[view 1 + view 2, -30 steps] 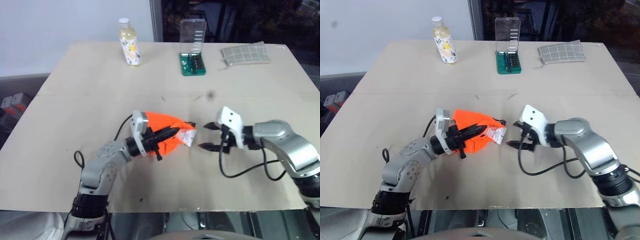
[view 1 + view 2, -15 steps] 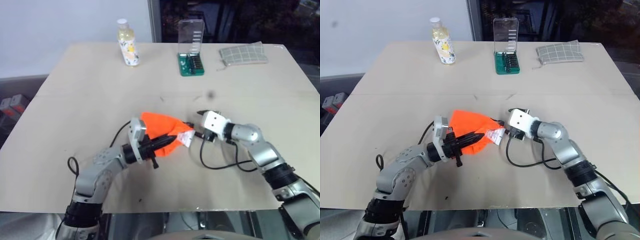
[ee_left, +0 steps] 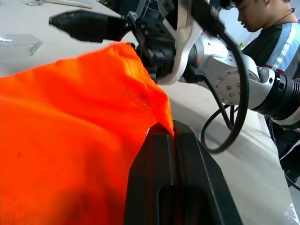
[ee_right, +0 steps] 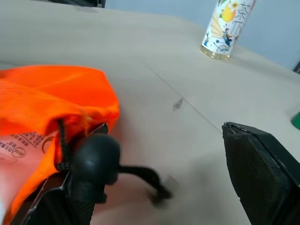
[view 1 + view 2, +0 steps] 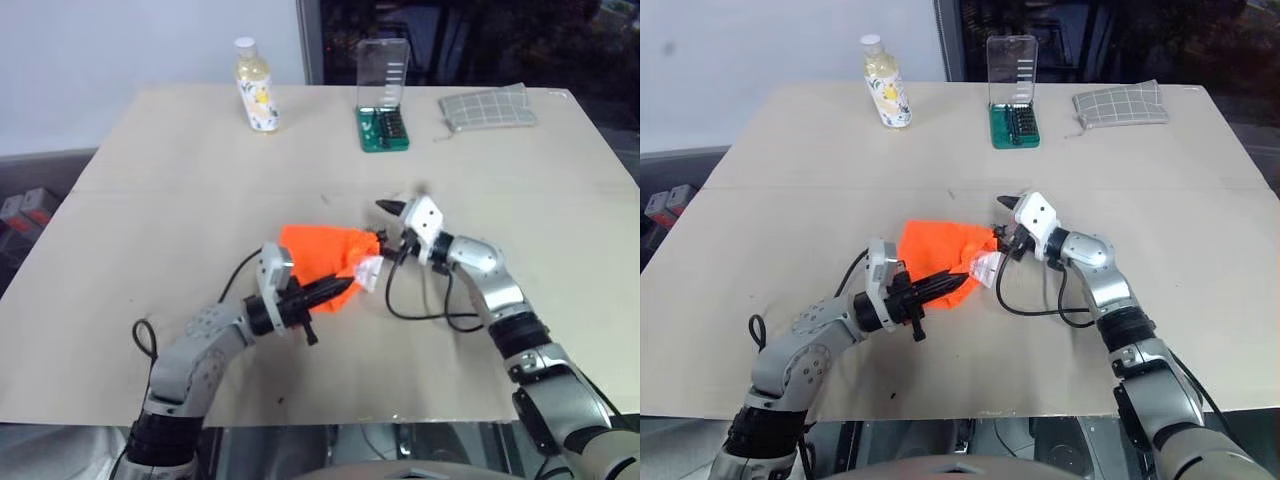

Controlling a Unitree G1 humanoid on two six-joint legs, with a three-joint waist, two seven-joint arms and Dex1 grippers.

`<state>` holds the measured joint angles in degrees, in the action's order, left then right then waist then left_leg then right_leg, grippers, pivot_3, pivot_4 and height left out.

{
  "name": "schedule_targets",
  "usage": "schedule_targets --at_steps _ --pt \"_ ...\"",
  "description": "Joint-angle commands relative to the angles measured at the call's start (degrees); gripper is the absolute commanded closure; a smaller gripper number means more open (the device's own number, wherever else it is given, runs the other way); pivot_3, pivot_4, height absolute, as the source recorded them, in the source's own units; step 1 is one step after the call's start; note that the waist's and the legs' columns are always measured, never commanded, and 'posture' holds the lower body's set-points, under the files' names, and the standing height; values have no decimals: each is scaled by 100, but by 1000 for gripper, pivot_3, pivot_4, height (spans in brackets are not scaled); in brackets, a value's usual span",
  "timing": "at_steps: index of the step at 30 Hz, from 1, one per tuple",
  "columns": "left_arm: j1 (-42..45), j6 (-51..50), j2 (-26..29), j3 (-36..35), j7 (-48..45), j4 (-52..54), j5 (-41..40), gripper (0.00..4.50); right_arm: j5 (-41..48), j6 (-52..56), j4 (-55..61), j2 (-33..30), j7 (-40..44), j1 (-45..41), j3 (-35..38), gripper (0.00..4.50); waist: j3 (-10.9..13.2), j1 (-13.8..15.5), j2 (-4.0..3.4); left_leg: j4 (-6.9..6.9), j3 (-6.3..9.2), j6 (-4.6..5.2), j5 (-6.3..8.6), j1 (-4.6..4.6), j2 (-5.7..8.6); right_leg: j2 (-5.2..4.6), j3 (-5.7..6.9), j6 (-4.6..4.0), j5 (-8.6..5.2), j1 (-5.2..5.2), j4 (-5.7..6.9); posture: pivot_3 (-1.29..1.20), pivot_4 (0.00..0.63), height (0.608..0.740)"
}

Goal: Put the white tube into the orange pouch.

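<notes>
The orange pouch (image 5: 318, 253) lies near the table's middle, bunched up. My left gripper (image 5: 343, 285) is shut on the pouch's near edge, and in the left wrist view the fabric (image 3: 70, 122) is pinched between the closed fingers (image 3: 154, 159). The white tube (image 5: 369, 271) pokes out of the pouch's mouth on the right, its printed end (image 4: 21, 145) under the orange cloth. My right gripper (image 5: 386, 228) stands open right at that mouth, one finger above the pouch's corner and one by the dark cord. The cord's black stopper (image 4: 96, 157) sits between its fingers.
At the table's far edge stand a yellowish bottle (image 5: 256, 85), a green bit case with a clear lid (image 5: 384, 105) and a grey checked pouch (image 5: 490, 107). A person (image 3: 269, 28) is beyond the table. My right arm's black cable (image 5: 430, 310) loops over the tabletop.
My right gripper has swung in to the left and turned, from a hand's width off to right against the pouch's mouth, staying open. The left gripper keeps its grip with little movement.
</notes>
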<state>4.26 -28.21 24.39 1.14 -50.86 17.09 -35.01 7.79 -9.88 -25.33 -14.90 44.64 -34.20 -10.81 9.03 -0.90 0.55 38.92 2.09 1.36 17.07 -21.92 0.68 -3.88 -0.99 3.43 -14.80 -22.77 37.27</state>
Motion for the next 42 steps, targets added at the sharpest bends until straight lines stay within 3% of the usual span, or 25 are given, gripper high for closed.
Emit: schedule_targets --at_steps 1,4,5,9,10,22,27,36,39,42 --pt "-24 144 -35 10 46 147 11 4500 -69 -103 -63 -13 -69 -66 133 809 0 -2 0 0 -1 0 0 1 0 0 -1 0 0 0 1 0 150 740" --pt "-37 162 -37 20 53 140 18 4500 -76 -100 -91 -19 -39 10 157 1764 0 -3 0 0 -2 0 0 2 0 0 -2 0 0 0 4 0 150 740" --pt "-33 164 -34 21 56 139 13 4500 -69 -91 -76 -14 -54 24 175 2428 0 -4 0 0 -2 0 0 2 0 0 -2 0 0 -1 5 0 150 740" --pt "-11 154 -11 16 51 121 -12 4500 -69 -80 18 -67 -84 85 220 4263 0 -3 0 0 -3 0 0 2 0 0 -4 0 0 -1 6 0 150 740" --pt "-3 146 -7 11 51 118 -21 4500 -72 -76 44 -83 -96 101 230 4438 0 -1 0 0 -3 0 0 2 0 0 -4 0 0 -1 6 0 150 740" --pt "120 174 16 71 139 112 112 4500 -48 131 112 -129 -494 159 428 4438 0 1 0 0 -4 0 0 2 1 -2 -4 0 0 -1 7 0 150 740" --pt "373 161 -153 -19 530 80 197 4500 45 854 976 -222 -842 -128 711 4438 4 2 -6 0 -3 0 0 1 1 -2 -5 0 0 -3 10 0 150 740" --pt "1404 -432 -907 -765 1513 387 -1168 4500 -97 2177 2483 -622 -1352 -1166 945 4438 3 10 -5 5 -3 0 0 -17 4 -5 -4 0 0 -28 22 0 150 740" --pt "1639 -555 -1006 -883 1746 361 -1440 3692 -78 2534 2675 -744 -1453 -1545 1008 4500 3 10 -4 6 -4 0 0 -25 8 -8 -5 0 0 -32 18 0 150 740" --pt "1793 -611 -1048 -928 1995 303 -1468 2165 -82 2749 2762 -838 -1544 -1828 1028 4500 3 12 -4 6 -3 0 0 -28 10 -7 -3 0 0 -36 19 0 150 740"
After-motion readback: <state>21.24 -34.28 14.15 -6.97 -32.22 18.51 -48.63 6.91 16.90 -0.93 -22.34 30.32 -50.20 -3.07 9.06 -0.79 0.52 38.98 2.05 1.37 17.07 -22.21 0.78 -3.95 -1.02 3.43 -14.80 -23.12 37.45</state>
